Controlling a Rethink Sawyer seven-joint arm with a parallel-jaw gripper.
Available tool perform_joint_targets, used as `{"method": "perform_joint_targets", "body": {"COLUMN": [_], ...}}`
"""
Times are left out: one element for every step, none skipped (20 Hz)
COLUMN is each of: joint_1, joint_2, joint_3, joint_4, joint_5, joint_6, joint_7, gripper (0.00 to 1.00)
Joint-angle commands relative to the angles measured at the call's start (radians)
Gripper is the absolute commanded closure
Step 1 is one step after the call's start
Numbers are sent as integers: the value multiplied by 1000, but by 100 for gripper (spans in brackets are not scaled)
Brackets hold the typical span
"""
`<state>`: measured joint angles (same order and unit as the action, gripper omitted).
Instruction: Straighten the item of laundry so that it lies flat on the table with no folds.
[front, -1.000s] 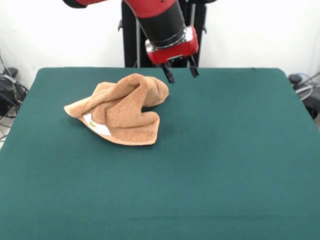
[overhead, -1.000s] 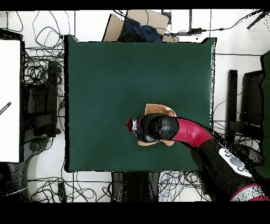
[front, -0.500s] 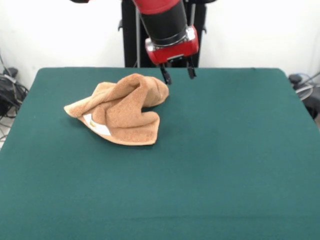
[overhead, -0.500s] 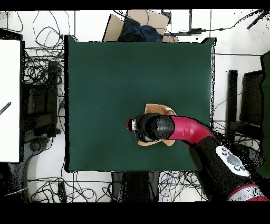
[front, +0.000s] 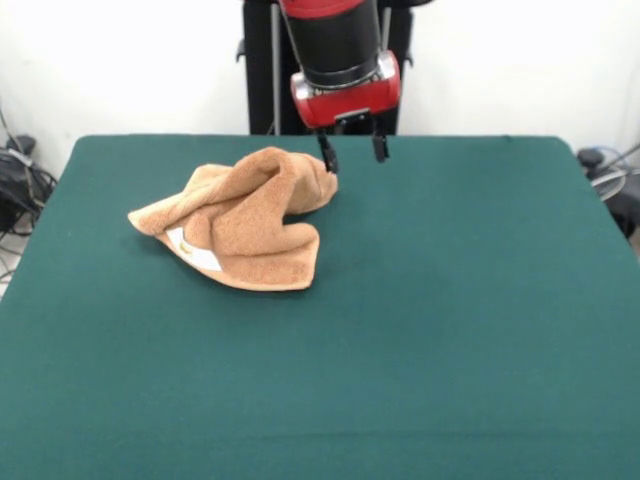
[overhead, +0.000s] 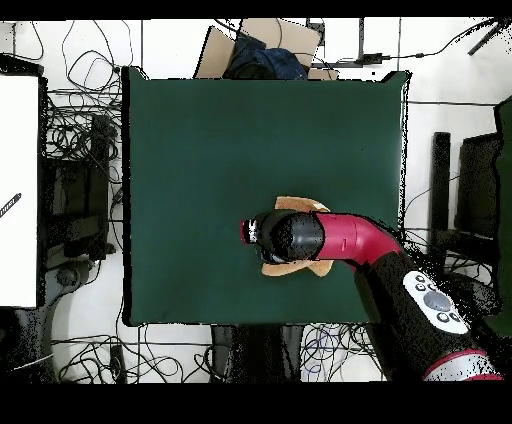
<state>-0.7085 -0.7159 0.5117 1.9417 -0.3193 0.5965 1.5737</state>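
Observation:
The orange-tan towel (front: 240, 220) lies crumpled in a heap on the dark green table (front: 450, 300), at its far left-centre, with a white label (front: 196, 252) at its near-left edge. My gripper (front: 352, 154) hangs open and empty just right of the towel's raised far corner, above the middle of the table. Its left finger sits close to the towel's top fold. In the overhead view the arm (overhead: 330, 240) covers most of the towel (overhead: 298, 204); only its edges show.
The robot's black pedestal (front: 262, 70) stands behind the table's far edge. Cables (front: 15, 180) lie on the floor at the left. In the overhead view a cardboard box (overhead: 262, 48) sits beyond the table's top edge.
The gripper has shifted a little toward the towel's far corner, with the arm turning more upright. The towel has not moved.

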Motion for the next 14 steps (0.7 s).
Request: {"method": "perform_joint_targets", "body": {"joint_1": [46,45,39,42,42,43,44,46,51,57,63,64,64,63], "joint_2": [-32,-24,-23,-15,-14,-1,6,13,17,20,25,32,45,58], "joint_3": [-71,-72,-72,-79,-82,-86,-90,-94,-102,-110,-120,-123,-125,-127], "joint_4": [-81,-82,-71,-72,-74,-81,-86,-88,-93,-97,-104,-106,-113,-116], "joint_5": [-71,-66,-59,-54,-63,-64,-69,-74,-82,-90,-98,-105,-107,-112], "joint_6": [8,8,6,17,6,8,3,-3,-6,-10,-12,-25,-29,-38], "joint_7": [71,67,65,66,59,55,51,49,51,54,57,57,55,53], "gripper": [0,0,0,0,0,0,0,0,0,0,0,0,0,0]}}
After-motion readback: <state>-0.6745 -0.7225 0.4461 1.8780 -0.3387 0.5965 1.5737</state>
